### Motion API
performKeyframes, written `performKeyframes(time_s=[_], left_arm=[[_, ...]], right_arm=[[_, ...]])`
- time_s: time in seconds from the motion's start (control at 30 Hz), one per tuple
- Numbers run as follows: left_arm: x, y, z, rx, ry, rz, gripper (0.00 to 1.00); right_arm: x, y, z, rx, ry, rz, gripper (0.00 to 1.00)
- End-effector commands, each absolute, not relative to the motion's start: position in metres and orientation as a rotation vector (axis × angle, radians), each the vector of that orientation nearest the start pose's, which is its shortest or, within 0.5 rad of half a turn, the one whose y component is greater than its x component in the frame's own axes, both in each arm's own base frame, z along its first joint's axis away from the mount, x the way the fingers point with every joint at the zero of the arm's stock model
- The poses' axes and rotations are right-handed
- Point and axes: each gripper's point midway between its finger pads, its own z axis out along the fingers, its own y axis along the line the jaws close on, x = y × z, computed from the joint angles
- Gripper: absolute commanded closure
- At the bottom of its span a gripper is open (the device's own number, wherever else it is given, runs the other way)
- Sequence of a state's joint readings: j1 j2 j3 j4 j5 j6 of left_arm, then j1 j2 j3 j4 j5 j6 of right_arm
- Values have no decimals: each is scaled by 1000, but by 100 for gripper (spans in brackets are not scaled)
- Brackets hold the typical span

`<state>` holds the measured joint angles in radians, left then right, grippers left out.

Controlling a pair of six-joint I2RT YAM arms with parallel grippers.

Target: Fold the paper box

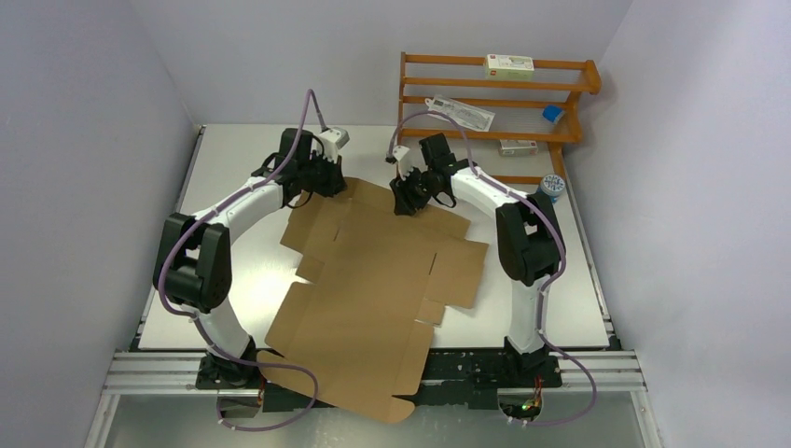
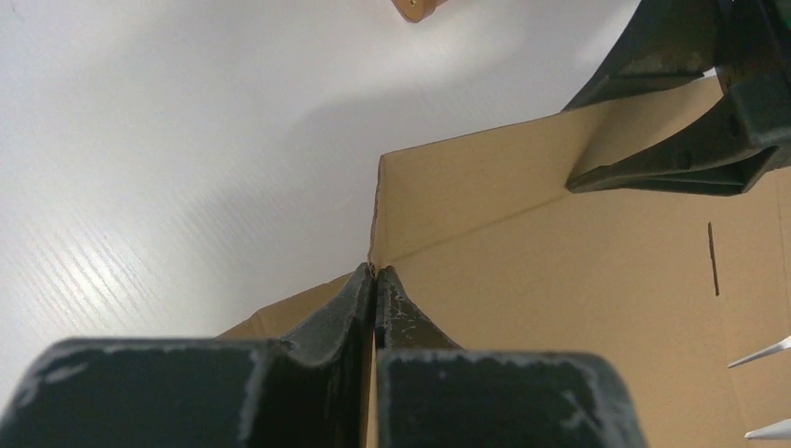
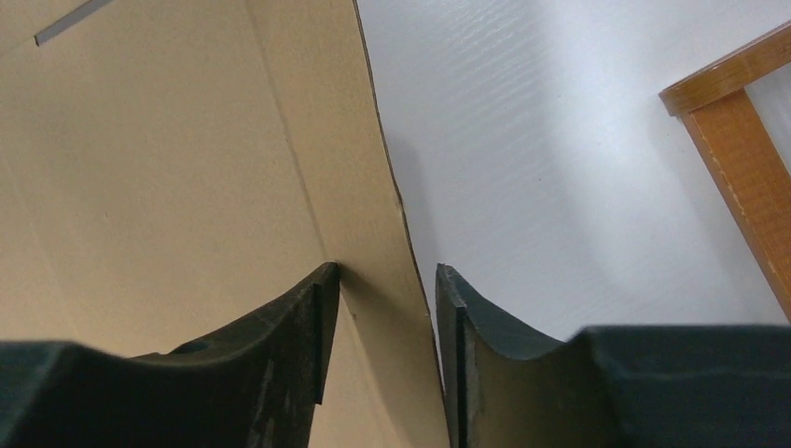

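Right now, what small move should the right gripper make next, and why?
Probably close the right gripper fully: the far flap edge of the paper box sits between its parted fingers, while the left gripper looks clamped on a nearby edge.

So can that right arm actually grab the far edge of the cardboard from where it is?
Probably yes. The right gripper straddles the edge of the paper box: one finger lies against the cardboard's face and the other sits just outside it. The jaws are not yet closed, and nothing else is in the way.
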<state>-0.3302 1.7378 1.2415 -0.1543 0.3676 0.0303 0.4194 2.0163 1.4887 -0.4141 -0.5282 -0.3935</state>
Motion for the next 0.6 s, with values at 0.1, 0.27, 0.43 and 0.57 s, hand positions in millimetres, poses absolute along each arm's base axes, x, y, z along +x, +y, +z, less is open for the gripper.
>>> performKeyframes(time_s=[0.1,0.27,0.43,0.57], left_arm=[[437,-217,138,597,2089,-590,91],[440,-217,142,574,2082,-588,78],[444,-216,154,494,2067,-614,67],[454,-205,172,408,2009,-663,60]], right_arm=[[416,257,95,-1168,2116,612,70],[423,248,107,-1175,2085,509,86],[430,237,119,-1190,2071,392,100],[431,234,124,-1226,2068,314,100]])
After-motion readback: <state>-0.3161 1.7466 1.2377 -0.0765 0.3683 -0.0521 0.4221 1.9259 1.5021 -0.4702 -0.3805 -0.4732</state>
